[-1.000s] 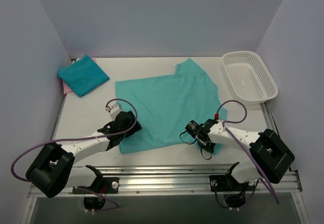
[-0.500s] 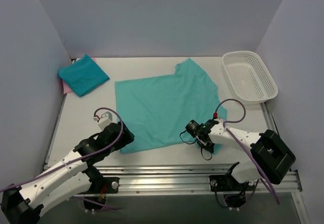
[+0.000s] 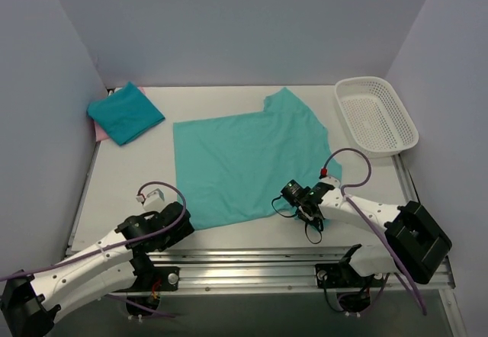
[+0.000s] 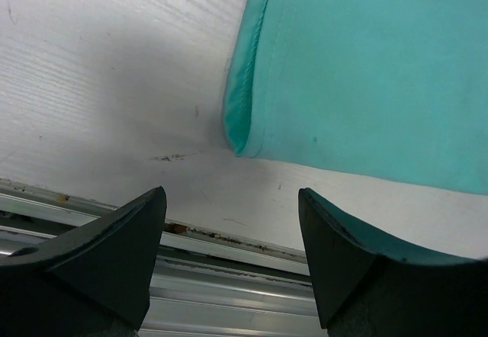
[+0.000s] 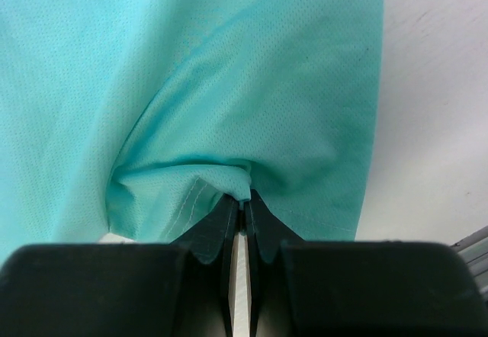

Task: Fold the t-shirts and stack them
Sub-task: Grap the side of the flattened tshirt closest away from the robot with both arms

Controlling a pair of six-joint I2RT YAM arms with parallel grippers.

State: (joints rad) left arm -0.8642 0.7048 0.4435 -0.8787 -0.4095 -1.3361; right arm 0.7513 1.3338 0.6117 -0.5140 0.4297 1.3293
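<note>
Clamping a bunched fold of hem at the near right corner of the spread teal t-shirt (image 3: 244, 158) with the right gripper (image 5: 242, 200), closing fully on the cloth. Keeping the left gripper (image 4: 229, 200) wide apart, low over the table (image 3: 122, 177), facing the shirt's near left corner. Lying flat across mid-table, showing fine mesh weave, a stitched hem and a rolled left edge. Resting at the far left: folded teal t-shirt (image 3: 126, 112) covering a pink t-shirt (image 3: 97, 129). Standing at the far right: white basket (image 3: 376, 114).
</note>
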